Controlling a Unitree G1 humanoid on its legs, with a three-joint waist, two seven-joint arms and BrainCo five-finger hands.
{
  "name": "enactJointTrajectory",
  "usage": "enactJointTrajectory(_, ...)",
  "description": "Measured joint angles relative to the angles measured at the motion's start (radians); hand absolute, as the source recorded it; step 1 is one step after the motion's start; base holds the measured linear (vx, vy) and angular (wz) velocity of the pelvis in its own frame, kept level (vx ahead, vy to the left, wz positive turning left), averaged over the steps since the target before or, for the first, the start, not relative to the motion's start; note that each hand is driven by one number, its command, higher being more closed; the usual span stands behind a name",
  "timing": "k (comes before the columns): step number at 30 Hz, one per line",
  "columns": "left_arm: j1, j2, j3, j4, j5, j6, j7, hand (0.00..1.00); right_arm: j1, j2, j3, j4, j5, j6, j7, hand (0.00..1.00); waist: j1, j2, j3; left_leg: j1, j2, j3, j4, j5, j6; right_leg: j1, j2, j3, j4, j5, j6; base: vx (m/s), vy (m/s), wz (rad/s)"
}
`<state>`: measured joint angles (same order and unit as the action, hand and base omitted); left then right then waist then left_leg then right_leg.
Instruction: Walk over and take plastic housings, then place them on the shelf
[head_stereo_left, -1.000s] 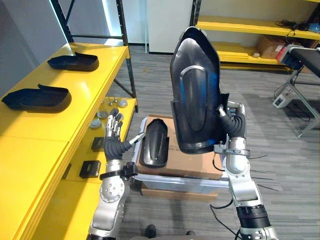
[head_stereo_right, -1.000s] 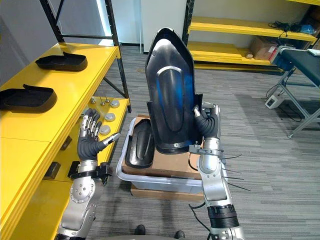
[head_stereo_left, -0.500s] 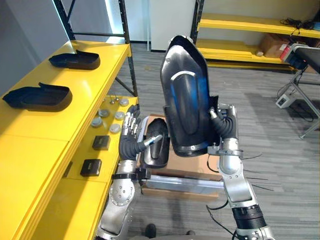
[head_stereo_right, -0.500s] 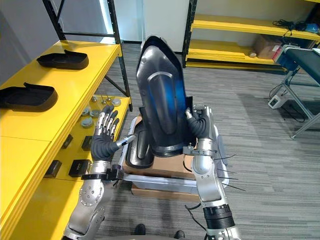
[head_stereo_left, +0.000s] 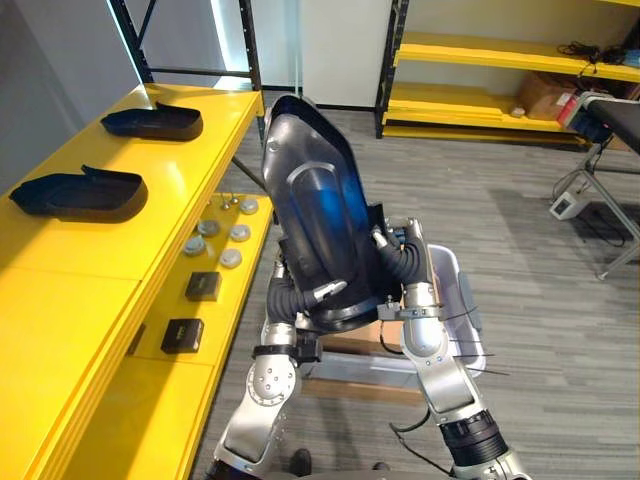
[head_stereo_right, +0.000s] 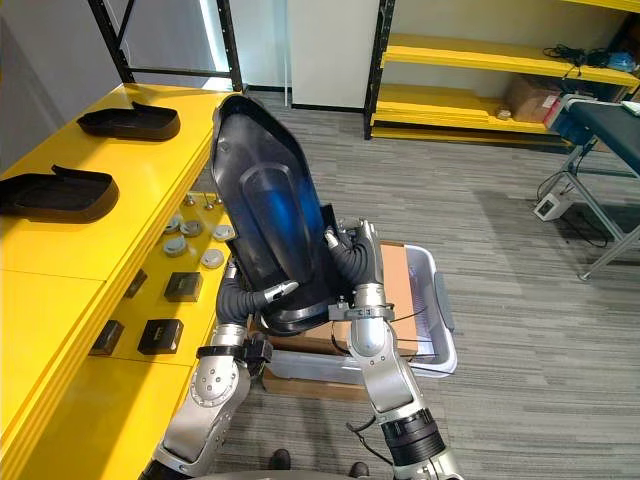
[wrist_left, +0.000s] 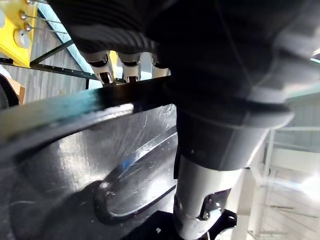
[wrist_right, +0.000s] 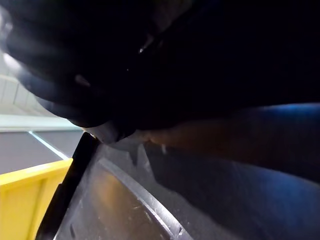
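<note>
Where the hands meet: lower end of the large black plastic housing; it is raised just off the yellow shelf's front edge, pointed top leaning toward the shelf
Left hand: still open around the housing's lower rim; thumb on the glossy face, fingers behind the edge
Right hand: curled round the rim on the side away from the shelf
Grey bin: on the floor beside the shelf, under the raised housing; cardboard on it
Black boxes: on the shelf's lower level; silver discs just beyond them
Shelf top: nearer housing and farther housing lying flat, well apart
</note>
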<state>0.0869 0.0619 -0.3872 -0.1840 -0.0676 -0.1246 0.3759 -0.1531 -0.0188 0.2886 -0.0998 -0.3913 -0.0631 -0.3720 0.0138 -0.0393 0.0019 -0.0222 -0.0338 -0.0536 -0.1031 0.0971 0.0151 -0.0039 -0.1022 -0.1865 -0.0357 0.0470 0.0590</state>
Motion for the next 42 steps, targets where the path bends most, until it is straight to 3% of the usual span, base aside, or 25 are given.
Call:
enactJointTrajectory(7,-0.011,0.001,0.008,0.066,-0.004,0.013,0.018,1.00,0.001,0.000,0.045,-0.001,0.112,-0.015,0.013,0.00,-0.002,-0.001,-0.009,0.002,0.001,0.003,0.000,0.000,0.000,0.000,0.001,0.004,-0.001,0.000,0.000,0.00,-0.002,-0.01)
enactJointTrajectory(13,-0.011,0.024,0.059,0.067,-0.003,0.036,0.013,1.00,-0.004,-0.016,0.076,-0.002,0.389,-0.058,0.144,0.00,0.001,-0.003,-0.017,0.002,0.000,0.002,0.000,0.000,0.001,0.001,0.000,0.002,0.000,0.000,0.001,0.00,0.000,0.00)
enactJointTrajectory(19,-0.010,0.018,0.103,0.054,0.000,0.036,-0.024,1.00,-0.005,-0.053,0.054,-0.041,0.466,-0.068,0.204,0.00,0.000,-0.003,-0.017,0.005,0.000,0.003,0.000,0.000,0.000,0.003,0.000,0.003,0.000,0.000,0.000,0.00,0.000,0.00)
enactJointTrajectory(22,-0.004,0.018,0.158,0.016,0.003,0.036,-0.026,1.00,-0.003,-0.071,-0.017,-0.136,0.482,-0.095,0.225,0.00,-0.001,-0.003,-0.017,0.007,0.000,0.006,0.000,0.000,0.000,0.004,0.001,0.005,0.001,0.000,0.000,0.00,0.000,0.00)
enactJointTrajectory(27,0.031,0.017,0.236,-0.026,0.029,0.034,-0.026,1.00,0.042,-0.076,-0.248,-0.203,0.530,-0.156,0.219,0.00,-0.001,-0.003,-0.017,0.012,0.000,0.015,0.000,0.000,0.000,0.008,0.000,0.007,0.001,-0.001,0.000,0.00,0.000,-0.01)
enactJointTrajectory(30,0.088,0.013,0.262,-0.076,0.041,0.034,-0.029,1.00,0.121,-0.045,-0.429,-0.199,0.704,-0.179,0.217,0.00,-0.003,-0.003,-0.017,0.012,-0.001,0.015,0.000,-0.003,-0.003,0.008,-0.001,0.004,0.000,-0.001,0.001,0.00,0.000,0.00)
enactJointTrajectory(33,0.126,0.001,0.284,-0.107,0.041,0.031,-0.047,1.00,0.183,-0.027,-0.550,-0.178,0.811,-0.212,0.195,0.00,-0.011,-0.001,-0.017,0.012,-0.001,0.015,0.000,-0.004,-0.002,0.008,-0.001,0.002,-0.001,-0.002,0.002,0.00,0.000,0.00)
enactJointTrajectory(34,0.149,-0.002,0.300,-0.127,0.040,0.030,-0.051,1.00,0.213,-0.028,-0.603,-0.129,0.826,-0.225,0.185,0.00,-0.026,0.000,-0.017,0.011,0.000,0.015,0.000,-0.005,-0.002,0.007,-0.001,0.002,-0.002,-0.003,0.003,0.00,0.000,0.00)
enactJointTrajectory(38,0.181,-0.005,0.325,-0.158,0.039,0.025,-0.074,1.00,0.286,-0.030,-0.681,0.103,0.816,-0.216,0.157,0.00,-0.035,0.006,-0.020,0.002,0.002,0.019,0.000,-0.009,-0.003,-0.003,0.000,0.005,-0.003,-0.004,0.005,0.00,0.000,-0.04)
enactJointTrajectory(40,0.204,-0.008,0.339,-0.177,0.036,0.004,-0.095,1.00,0.307,-0.031,-0.722,0.354,0.807,-0.166,0.156,0.00,-0.042,0.012,-0.020,0.001,0.004,0.019,0.000,-0.010,-0.004,-0.003,0.000,0.005,-0.004,-0.005,0.006,0.00,0.000,0.00)
enactJointTrajectory(42,0.218,-0.008,0.340,-0.190,0.030,-0.009,-0.112,1.00,0.321,-0.042,-0.722,0.543,0.799,-0.144,0.164,0.00,-0.048,0.020,-0.017,-0.001,0.005,0.016,0.000,-0.012,-0.005,-0.003,-0.002,0.008,-0.006,-0.004,0.005,0.00,0.000,0.00)
